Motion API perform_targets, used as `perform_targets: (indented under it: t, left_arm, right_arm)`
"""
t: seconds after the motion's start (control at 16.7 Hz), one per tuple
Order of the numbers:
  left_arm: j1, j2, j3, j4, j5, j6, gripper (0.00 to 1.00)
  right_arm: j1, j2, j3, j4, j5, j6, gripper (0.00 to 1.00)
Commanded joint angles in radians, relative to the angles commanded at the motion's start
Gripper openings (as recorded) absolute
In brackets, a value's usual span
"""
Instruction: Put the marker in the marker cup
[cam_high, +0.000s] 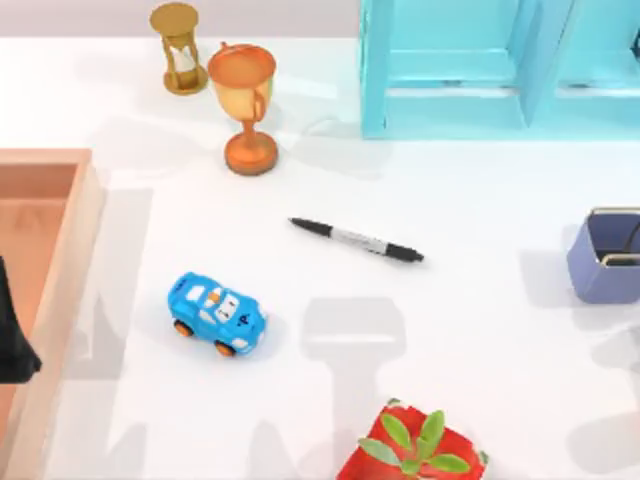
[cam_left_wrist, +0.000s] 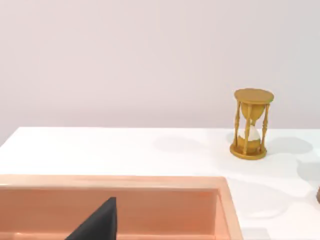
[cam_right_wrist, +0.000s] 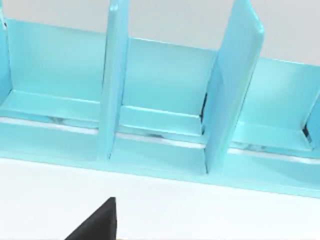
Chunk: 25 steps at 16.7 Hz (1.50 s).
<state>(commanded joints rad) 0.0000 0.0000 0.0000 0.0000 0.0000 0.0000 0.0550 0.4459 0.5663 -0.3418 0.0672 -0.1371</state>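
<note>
marker (cam_high: 357, 240) lies untouched mid-counter, well apart from the marker cup (cam_high: 606, 262) at the right edge; nothing is grasped yet, jaw state cannot be told, so reaching comes first.

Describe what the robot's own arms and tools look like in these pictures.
Little of them is in frame. The left arm is a plain matte black shape at the top view's left edge, over the tan tray. Each wrist view has a black, pointed wedge of its own tool: left tool, right tool. No cables, markings or other colours are visible.
</note>
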Motion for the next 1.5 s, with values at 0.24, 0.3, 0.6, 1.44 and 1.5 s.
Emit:
perform_targets:
  t: [0.24,0.3,0.6,1.44,1.5]
  left_arm:
    - [0.0,0.0,0.0,0.0,0.0,0.0,1.0]
    - [0.0,0.0,0.0,0.0,0.0,0.0,1.0]
    - [0.0,0.0,0.0,0.0,0.0,0.0,1.0]
    - [0.0,0.0,0.0,0.0,0.0,0.0,1.0]
    - [0.0,0.0,0.0,0.0,0.0,0.0,1.0]
  right_arm:
    - [0.048,0.314,0.377,-0.226,0.022,-0.086,1.0]
    - [0.062,0.4,0.477,-0.285,0.024,-0.108,1.0]
    - [0.134,0.849,0.977,-0.582,0.014,-0.218,1.0]
    - [0.317,1.987,2.06,-1.227,-0.184,-0.467,1.0]
    - [0.327,2.044,2.106,-1.254,-0.203,-0.48,1.0]
